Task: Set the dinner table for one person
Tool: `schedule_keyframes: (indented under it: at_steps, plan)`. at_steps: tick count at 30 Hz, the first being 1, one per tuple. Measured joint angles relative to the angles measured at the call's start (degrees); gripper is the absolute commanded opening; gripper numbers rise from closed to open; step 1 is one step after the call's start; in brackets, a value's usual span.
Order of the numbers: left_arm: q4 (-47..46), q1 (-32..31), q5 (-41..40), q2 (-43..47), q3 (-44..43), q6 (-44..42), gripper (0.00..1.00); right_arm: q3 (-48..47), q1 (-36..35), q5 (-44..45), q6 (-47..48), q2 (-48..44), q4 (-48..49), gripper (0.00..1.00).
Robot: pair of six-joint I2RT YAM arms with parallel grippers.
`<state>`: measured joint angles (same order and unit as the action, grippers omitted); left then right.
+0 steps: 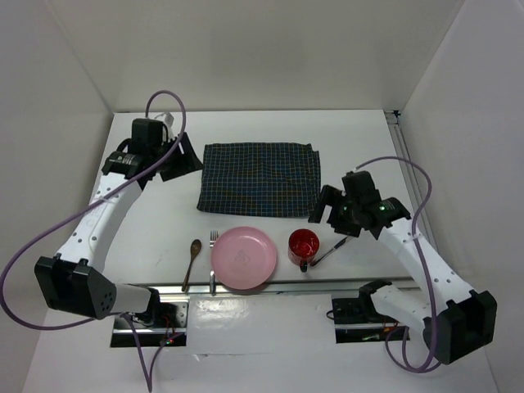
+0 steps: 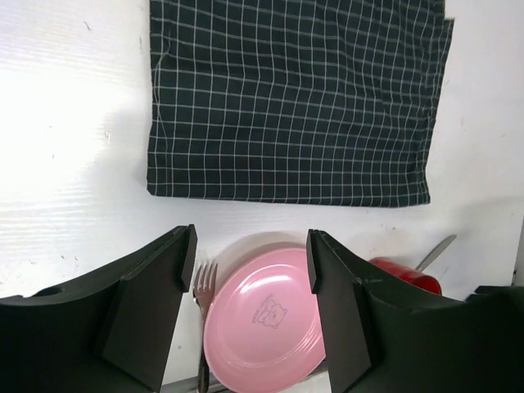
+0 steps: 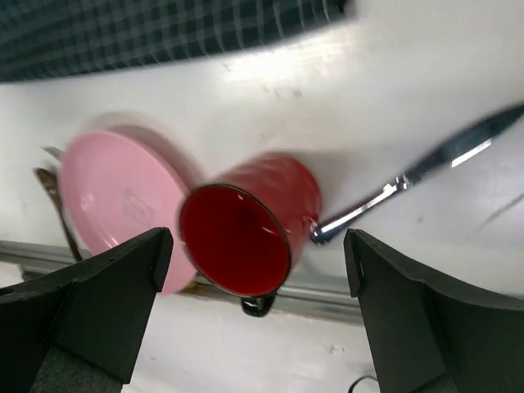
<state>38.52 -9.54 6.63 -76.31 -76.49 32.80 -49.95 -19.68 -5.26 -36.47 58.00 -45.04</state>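
Top view: the dinner table (image 1: 344, 139) is a wide white top that fills the floor of the walled booth. A dark checked placemat (image 1: 260, 178) lies flat near its middle. Along the near edge, left to right, are a wooden spoon (image 1: 191, 262), a fork (image 1: 213, 260), a pink plate (image 1: 243, 259), a red mug (image 1: 303, 245) and a knife (image 1: 332, 251) lying slantwise. The left gripper (image 1: 182, 160) hangs off the placemat's left edge. The right gripper (image 1: 326, 211) is off the mat's near right corner, above the mug.

Left wrist view: the left gripper (image 2: 252, 254) has its jaws spread and nothing between them. Below it are the placemat (image 2: 295, 98), bare table (image 2: 74, 123), the plate (image 2: 266, 327), the fork (image 2: 203, 282) just left of the plate, a sliver of the mug (image 2: 405, 274) and the knife (image 2: 438, 252).

Right wrist view, somewhat blurred: the right gripper (image 3: 255, 254) has its jaws wide apart and grips nothing. The mug (image 3: 246, 229) sits on the table (image 3: 368, 82) below the gap, beside the plate (image 3: 115, 196). One end of the knife (image 3: 417, 172) lies right against the mug's side. The placemat (image 3: 164, 33) runs along the top.
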Motion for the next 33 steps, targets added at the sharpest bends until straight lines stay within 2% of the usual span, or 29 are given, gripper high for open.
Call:
schedule_keyframes:
  at_steps: [8,11,16,17,20,21,23,29,33]
  plan:
    - [0.42,-1.81,1.18,-1.14,3.17,-1.33,0.73,6.62,-6.38,0.28,-5.46,1.25,-1.77,0.89]
    - [0.44,-2.03,1.14,-1.14,3.21,-1.51,0.73,8.28,-7.48,0.33,-6.93,3.26,0.0,0.78]
    - [0.46,-2.03,1.11,-1.14,3.21,-1.9,0.72,10.1,-9.81,1.92,-9.94,7.04,2.05,0.56]
    - [0.46,-2.03,1.11,-1.14,3.21,-2.4,0.72,10.14,-10.1,2.32,-10.54,7.21,2.25,0.45]
    - [0.44,-2.03,1.11,-1.14,3.21,-2.69,0.72,10.1,-10.69,4.09,-11.98,7.21,2.6,0.24]
    - [0.46,-2.03,1.11,-1.14,3.21,-2.73,0.72,9.86,-10.73,4.83,-12.13,7.21,2.25,0.11]
    - [0.44,-2.03,1.14,-1.16,3.21,-2.75,0.72,9.55,-10.84,7.04,-13.0,7.13,1.68,0.0]
    - [0.44,-2.03,2.45,-1.79,3.21,-2.82,0.72,-2.05,-10.86,13.62,-11.58,8.15,-5.29,0.0]
    - [0.2,-2.4,3.87,-1.95,3.32,-2.82,0.72,-18.49,-8.37,15.63,-5.77,18.23,-7.13,0.0]
